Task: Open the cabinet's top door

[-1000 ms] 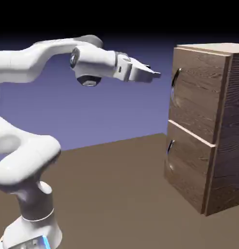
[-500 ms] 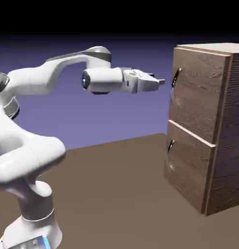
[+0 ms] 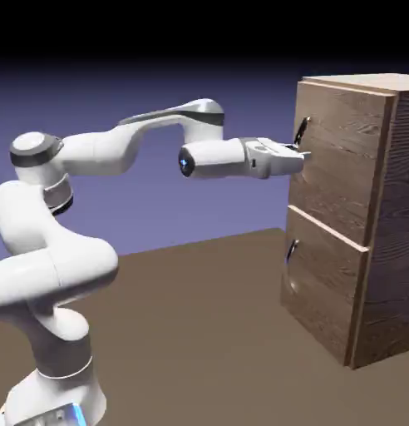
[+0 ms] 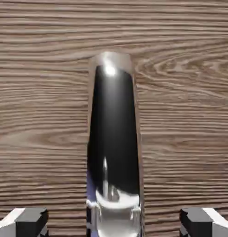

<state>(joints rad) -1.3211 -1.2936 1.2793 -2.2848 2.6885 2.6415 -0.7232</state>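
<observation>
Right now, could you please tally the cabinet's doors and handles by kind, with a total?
Doors: 2, the top door and the lower door
Handles: 2, the upper handle and the lower handle
Total: 4

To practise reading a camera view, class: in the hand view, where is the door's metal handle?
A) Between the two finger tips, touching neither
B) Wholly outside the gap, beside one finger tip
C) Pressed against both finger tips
A: the handle runs down between the finger tips, with wood grain showing on either side.
</observation>
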